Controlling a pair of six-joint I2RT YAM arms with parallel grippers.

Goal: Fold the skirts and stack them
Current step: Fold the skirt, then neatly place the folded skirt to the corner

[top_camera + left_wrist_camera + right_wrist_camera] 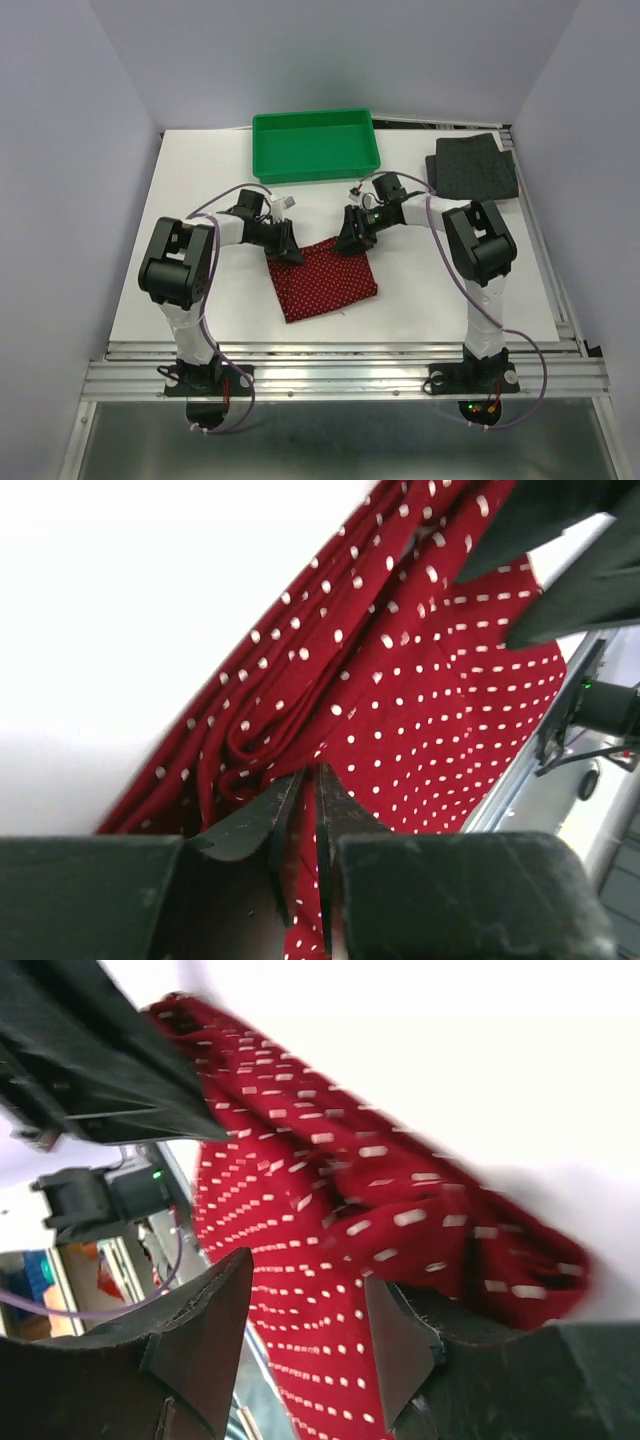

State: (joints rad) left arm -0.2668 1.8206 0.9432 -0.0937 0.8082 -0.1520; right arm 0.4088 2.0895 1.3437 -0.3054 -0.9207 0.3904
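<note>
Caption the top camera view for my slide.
Left gripper pinching the red dotted skirt, right gripper open beside it; green tray and grey skirt beyond.

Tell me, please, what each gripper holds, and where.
The left gripper pinches the red skirt at its far left corner; the right gripper is open, holding nothing.

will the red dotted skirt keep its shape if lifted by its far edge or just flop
Probably floppy: the red dotted skirt bunches into soft folds by the left gripper, so it would likely sag between pinch points. It looks thin and lies flat on the table, so likely light. Pushed, it would probably wrinkle rather than slide whole.
</note>
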